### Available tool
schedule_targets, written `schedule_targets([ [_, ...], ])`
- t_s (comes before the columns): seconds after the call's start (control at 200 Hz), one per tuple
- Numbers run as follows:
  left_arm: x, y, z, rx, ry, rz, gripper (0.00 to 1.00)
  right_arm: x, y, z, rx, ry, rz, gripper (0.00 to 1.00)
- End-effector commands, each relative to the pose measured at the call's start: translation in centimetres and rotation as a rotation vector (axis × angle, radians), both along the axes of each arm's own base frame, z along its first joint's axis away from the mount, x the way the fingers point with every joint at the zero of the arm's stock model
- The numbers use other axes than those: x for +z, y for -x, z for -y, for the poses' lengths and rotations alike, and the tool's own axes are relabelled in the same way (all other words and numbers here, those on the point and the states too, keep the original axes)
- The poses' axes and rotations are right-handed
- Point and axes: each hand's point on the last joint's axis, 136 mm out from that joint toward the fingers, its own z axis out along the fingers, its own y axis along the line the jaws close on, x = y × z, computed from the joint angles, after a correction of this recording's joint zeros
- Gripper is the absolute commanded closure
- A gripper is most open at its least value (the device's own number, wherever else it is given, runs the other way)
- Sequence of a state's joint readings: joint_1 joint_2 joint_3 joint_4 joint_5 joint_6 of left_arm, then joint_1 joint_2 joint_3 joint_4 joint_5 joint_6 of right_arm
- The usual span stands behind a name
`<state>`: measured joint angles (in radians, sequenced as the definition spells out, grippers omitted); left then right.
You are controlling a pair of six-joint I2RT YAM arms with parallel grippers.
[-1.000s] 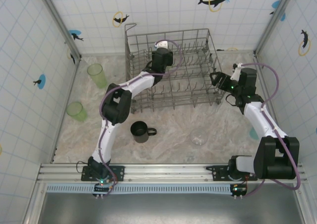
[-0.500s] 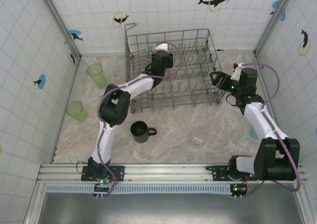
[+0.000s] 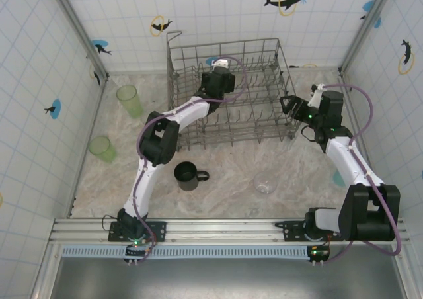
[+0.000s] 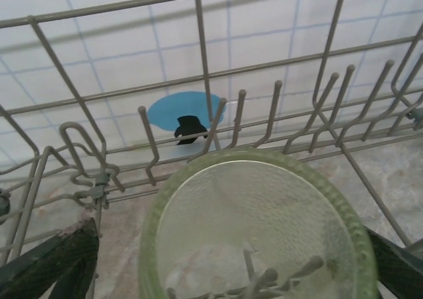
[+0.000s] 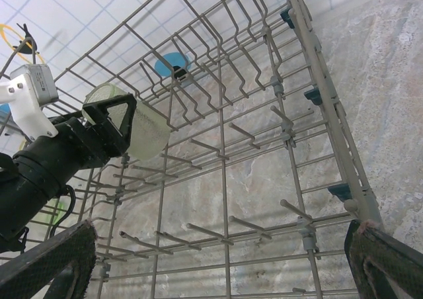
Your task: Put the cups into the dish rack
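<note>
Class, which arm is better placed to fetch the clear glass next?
Right. The right gripper is open and empty, the clear glass nearer its base; the left gripper is in the dish rack around a green cup.

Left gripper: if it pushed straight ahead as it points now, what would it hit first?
The green cup, right between the left gripper's open fingers. Beyond it stand the rack's tines and far wall; depth there is unclear.

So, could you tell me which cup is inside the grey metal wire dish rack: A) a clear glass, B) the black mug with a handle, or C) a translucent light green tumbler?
C: a translucent light green tumbler sits among the tines of the grey wire dish rack.
</note>
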<state>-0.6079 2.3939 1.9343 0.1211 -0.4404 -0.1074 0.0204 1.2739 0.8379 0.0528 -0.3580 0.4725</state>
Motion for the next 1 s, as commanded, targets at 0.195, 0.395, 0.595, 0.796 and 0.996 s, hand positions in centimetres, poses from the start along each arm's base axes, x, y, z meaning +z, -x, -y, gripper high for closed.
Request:
schedule_targets([
  [0.195,3.7,1.3,-1.0,0.063,0.204,-0.022,0.03,0.9,0.0,-0.4,0.012,-0.015,0.025,0.0],
  [0.395,7.0,3.7,-2.1,0.075,0.359,-0.023,0.02,1.9,-0.2,-0.6,0.018,-0.01,0.043,0.0],
  [0.595,8.9,6.7,-2.3,0.008,0.485,-0.021,0.02,2.2,-0.5,-0.3,-0.04,0.129,0.022,0.0],
  [0.796,10.2,8.4,-2.3,-0.048,0.477,-0.054,0.02,3.8,-0.4,0.1,-0.093,0.17,0.016,0.0],
  [0.996,11.5,11.7,-2.7,-0.132,0.493,-0.089,0.02,5.2,0.5,2.0,-0.171,0.295,-0.008,0.0],
])
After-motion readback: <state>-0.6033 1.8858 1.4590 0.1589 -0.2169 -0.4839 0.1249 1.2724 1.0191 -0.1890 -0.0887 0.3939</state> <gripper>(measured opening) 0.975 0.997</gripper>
